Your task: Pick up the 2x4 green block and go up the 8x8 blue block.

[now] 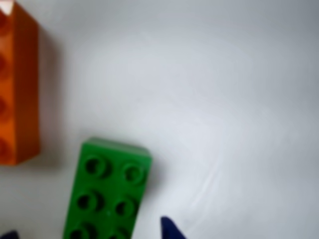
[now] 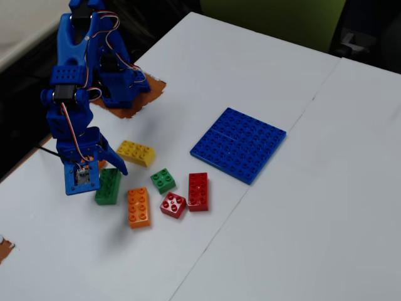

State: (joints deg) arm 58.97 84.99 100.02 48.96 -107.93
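White table (image 2: 301, 219) bears all. 8x8 blue block (image 2: 239, 144) flat, right of brick cluster, fixed view. Gripper (image 2: 103, 179) spread apart, empty, fingers straddling 2x4 green block (image 2: 108, 186); block on table, well left of baseplate. Orange brick (image 2: 138, 207) just right of green.

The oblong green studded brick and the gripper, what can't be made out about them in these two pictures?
- Oblong green studded brick: wrist view, near end cut off by the bottom edge; fixed view, upper end hidden behind the gripper.
- Gripper: wrist view is blurred, only two dark-blue tips show at the bottom edge; contact with the brick unclear.
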